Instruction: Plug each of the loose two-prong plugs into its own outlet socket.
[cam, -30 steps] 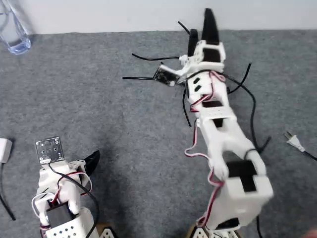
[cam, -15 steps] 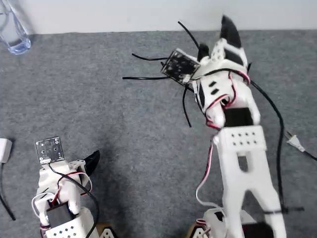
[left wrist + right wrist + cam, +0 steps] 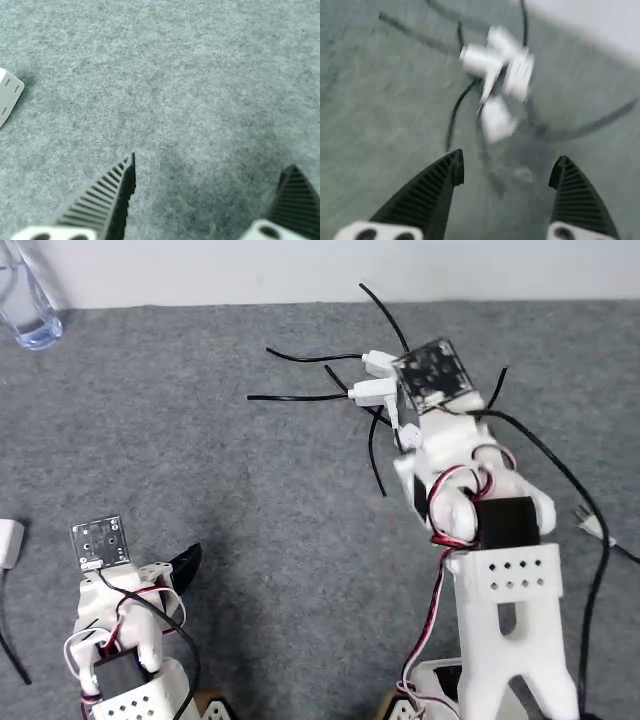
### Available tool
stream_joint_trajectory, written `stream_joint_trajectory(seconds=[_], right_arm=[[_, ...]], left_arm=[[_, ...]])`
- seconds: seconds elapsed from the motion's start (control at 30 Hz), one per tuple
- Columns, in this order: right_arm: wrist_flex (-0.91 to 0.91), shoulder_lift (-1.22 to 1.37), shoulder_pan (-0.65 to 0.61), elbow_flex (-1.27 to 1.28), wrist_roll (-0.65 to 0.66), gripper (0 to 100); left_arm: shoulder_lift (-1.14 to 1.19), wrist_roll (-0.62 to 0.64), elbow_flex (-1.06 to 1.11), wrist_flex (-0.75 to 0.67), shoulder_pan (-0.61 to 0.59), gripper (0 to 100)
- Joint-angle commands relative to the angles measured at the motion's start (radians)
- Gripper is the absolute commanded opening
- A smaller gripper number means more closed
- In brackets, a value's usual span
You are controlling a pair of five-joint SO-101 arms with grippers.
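A cluster of white plug and socket pieces (image 3: 373, 378) with thin black cords lies at the far middle of the grey mat. In the right wrist view the same cluster (image 3: 501, 64) sits a short way beyond my right gripper (image 3: 510, 159), which is open and holds nothing. A loose two-prong plug (image 3: 593, 525) on a black cord lies at the right edge. My left gripper (image 3: 211, 164) hovers open over bare mat at the near left. A white outlet block (image 3: 7, 96) lies off to one side of it, also seen as the outlet block (image 3: 8, 542) at the left edge.
A clear bottle (image 3: 25, 302) stands at the far left corner. Black cords (image 3: 300, 397) trail left from the cluster, and another cord (image 3: 560, 475) loops along the right arm (image 3: 490, 530). A white wall borders the mat's far edge.
The right arm has drawn back from the far edge and turned, uncovering the white cluster that was under it. The left arm has not moved.
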Motion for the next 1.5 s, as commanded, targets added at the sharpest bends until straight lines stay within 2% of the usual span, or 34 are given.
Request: stream_joint_trajectory(seconds=[0.0, 0.17, 0.4, 0.7, 0.9, 1.07, 1.13, 1.23, 1.47], right_arm=[[0.156, -0.019, 0.012, 0.015, -0.14, 25.8], [0.113, -0.027, 0.012, 0.261, -0.193, 25.8], [-0.3, -0.03, -0.002, 0.675, -0.181, 25.7], [-0.358, -0.021, -0.008, 0.74, -0.152, 25.7], [-0.476, -0.028, -0.01, 0.819, -0.15, 25.7], [-0.472, -0.028, -0.012, 0.821, -0.15, 25.6], [-0.472, -0.028, -0.012, 0.822, -0.149, 25.6], [-0.473, -0.025, -0.012, 0.822, -0.149, 25.6], [-0.473, -0.024, -0.012, 0.824, -0.149, 25.6]], left_arm=[[-0.011, 0.012, -0.008, -0.009, -0.002, 42], [-0.011, 0.012, -0.008, -0.009, -0.002, 42], [-0.011, 0.012, -0.008, -0.008, -0.002, 42], [-0.011, 0.003, -0.008, 0.069, -0.006, 42], [-0.011, -0.066, -0.012, 0.069, -0.008, 42], [-0.012, -0.064, -0.125, 0.124, -0.029, 42], [-0.012, -0.068, -0.188, 0.144, -0.066, 42], [-0.012, -0.16, -0.302, 0.144, -0.17, 42], [-0.009, -0.339, -0.598, 0.11, -0.511, 42]])
